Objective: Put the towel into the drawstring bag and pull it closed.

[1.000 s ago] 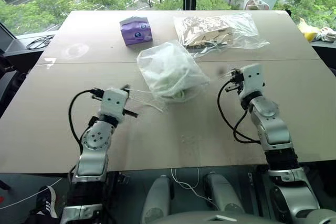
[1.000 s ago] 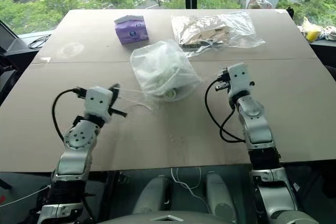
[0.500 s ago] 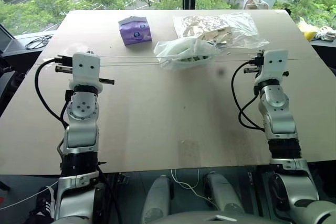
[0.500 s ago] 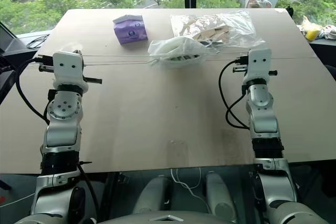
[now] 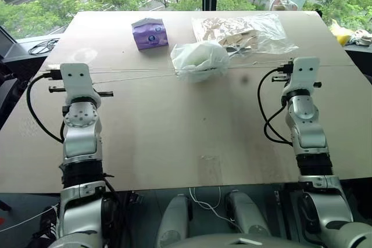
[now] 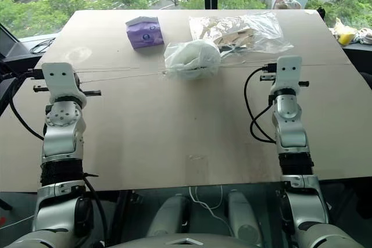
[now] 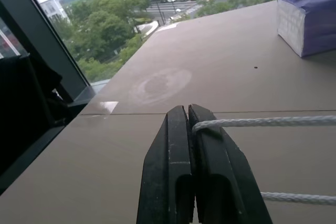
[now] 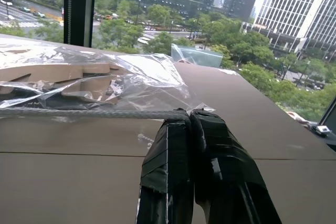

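Both claws are pinched tight on cord; the left claw (image 7: 188, 109) grips a loop of white cord (image 7: 273, 121), and the right claw (image 8: 188, 114) grips the other cord (image 8: 79, 113) where it meets the tips; the two arms are spread wide over the table (image 5: 192, 137), one near each side edge; the cords run straight and tight from each claw to the bag (image 5: 199, 60), which sits between them, farther back on the table; the bag looks bunched up into a ball at its mouth, so I think it is almost shut; the towel must be inside, but I cannot really see green through the white cloth; behind the bag, just beside it, lies a clear plastic bag (image 5: 244, 32) with brown pieces; a purple pack (image 5: 149, 33) sits to the left of that; what could go wrong: if the arms pull harder, a cord could slip out of a claw or snap; the light bag could also lift and bump the plastic bag.
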You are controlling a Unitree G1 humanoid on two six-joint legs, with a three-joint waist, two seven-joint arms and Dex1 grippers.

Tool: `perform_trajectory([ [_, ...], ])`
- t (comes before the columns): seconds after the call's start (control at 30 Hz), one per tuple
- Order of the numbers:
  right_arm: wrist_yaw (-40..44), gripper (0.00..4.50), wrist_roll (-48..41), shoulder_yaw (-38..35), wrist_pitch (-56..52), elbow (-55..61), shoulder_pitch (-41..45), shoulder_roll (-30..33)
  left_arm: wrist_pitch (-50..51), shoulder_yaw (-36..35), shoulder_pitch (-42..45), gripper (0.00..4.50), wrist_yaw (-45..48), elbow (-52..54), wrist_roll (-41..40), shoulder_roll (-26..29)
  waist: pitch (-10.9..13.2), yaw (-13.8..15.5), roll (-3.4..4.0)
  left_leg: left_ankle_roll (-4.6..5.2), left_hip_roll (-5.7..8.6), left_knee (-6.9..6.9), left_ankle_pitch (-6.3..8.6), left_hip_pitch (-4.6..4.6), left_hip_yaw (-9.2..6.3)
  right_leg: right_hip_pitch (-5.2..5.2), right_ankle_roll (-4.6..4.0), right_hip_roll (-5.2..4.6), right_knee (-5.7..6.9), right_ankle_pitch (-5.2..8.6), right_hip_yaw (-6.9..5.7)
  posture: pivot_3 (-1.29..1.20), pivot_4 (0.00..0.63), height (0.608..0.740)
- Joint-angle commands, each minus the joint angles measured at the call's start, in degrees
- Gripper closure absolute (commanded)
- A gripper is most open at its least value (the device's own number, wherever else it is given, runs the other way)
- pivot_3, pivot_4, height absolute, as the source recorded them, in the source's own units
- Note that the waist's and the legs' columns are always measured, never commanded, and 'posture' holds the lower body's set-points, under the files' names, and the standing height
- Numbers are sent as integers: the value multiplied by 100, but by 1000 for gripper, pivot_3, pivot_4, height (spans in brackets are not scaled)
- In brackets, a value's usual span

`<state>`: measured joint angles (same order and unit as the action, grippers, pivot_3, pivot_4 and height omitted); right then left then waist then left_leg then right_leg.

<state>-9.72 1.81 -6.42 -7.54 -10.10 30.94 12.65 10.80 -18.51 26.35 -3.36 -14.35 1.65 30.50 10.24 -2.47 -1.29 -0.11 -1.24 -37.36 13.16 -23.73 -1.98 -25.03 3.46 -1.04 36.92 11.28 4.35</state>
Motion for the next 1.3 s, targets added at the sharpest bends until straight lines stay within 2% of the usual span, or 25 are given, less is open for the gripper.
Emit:
perform_trajectory([
  [0.03,-719,4500,-25,-874,-144,9,69,213,-236,-541,-69,4450,-439,-384,132,423,0,3,0,0,0,0,0,0,0,0,0,0,0,0,0,0,150,740],
  [0.2,-1581,4500,-719,-1714,-447,-29,140,-131,-64,-1046,79,4450,-1426,-880,-23,407,0,-1,-1,0,0,0,0,-1,-1,0,0,0,0,0,0,0,150,740],
  [0.3,-2085,4500,-1086,-2118,-519,18,177,-402,140,-1068,91,4450,-1957,-976,60,386,-1,2,-1,0,-2,0,0,1,-2,0,-1,0,5,-1,-1,0,150,740],
  [0.47,-2320,4500,-1474,-2106,-596,35,240,-495,367,-1062,170,4450,-2643,-967,68,304,-1,0,-1,0,0,0,0,-1,-1,-1,0,-3,5,-1,0,0,150,740],
  [0.6,-2044,4500,-1759,-1896,-674,-19,295,-525,232,-743,360,4450,-2378,-1031,-92,172,-1,0,-1,0,0,0,0,0,-2,-1,-1,-1,6,-1,-2,0,150,740],
  [0.73,11,4500,-1936,-681,-1122,81,335,-176,-10,-96,646,4450,-762,-1023,-661,-222,-1,18,-1,-1,4,-1,-1,-1,-1,0,0,-2,6,-1,-2,0,150,740],
  [0.83,1189,4500,-1956,15,-1432,391,237,126,-91,300,708,4450,294,-923,-864,-345,-1,-4,-1,-1,5,-2,-1,0,1,3,1,-2,2,-1,-1,0,150,740],
  [0.9,2134,3785,-1949,526,-1631,759,90,516,-275,593,726,4500,1365,-800,-1133,-365,-1,-23,-1,-1,0,0,-1,1,-2,2,1,5,3,-1,-2,0,150,740],
  [0.93,2504,3646,-1909,726,-1707,883,43,718,-315,735,762,4500,1892,-778,-1262,-347,-1,-27,-1,-1,0,0,-1,0,-3,2,1,7,3,-1,-3,0,150,740],
  [1.0,3124,2839,-1787,1054,-1712,1055,-30,1102,-327,960,848,4500,2733,-801,-1427,-253,-1,-12,-1,-1,0,3,-1,-4,-4,0,0,6,2,-1,-3,0,150,740],
  [1.03,3471,2406,-1674,1240,-1652,1128,-81,1362,-251,1064,895,3986,3202,-817,-1523,-180,0,-7,-1,-1,1,3,-1,-4,-3,1,0,5,-1,-1,-4,0,150,740],
  [1.1,4192,1578,-1478,1521,-1538,1191,-198,1961,-77,1213,982,3380,4053,-867,-1679,43,0,-7,-1,-1,2,2,-1,-7,0,2,1,4,-10,0,-3,0,150,740],
  [1.17,4736,736,-1478,1511,-1524,1131,-288,2443,362,1384,928,2531,5040,-841,-1897,392,0,-8,-1,-1,3,0,-1,-7,0,2,2,3,-11,0,-3,0,150,740],
  [1.23,5144,704,-1602,1393,-1606,1126,-389,2775,622,1657,683,1513,6090,-673,-2006,860,0,-48,-1,0,2,1,0,-2,3,2,2,4,-10,2,-1,0,150,740],
  [1.3,5448,704,-1649,1281,-1657,1150,-537,3082,799,1659,586,612,6541,-740,-2040,1217,0,-89,0,0,-1,5,0,1,2,1,2,6,-9,3,-1,0,150,740],
])
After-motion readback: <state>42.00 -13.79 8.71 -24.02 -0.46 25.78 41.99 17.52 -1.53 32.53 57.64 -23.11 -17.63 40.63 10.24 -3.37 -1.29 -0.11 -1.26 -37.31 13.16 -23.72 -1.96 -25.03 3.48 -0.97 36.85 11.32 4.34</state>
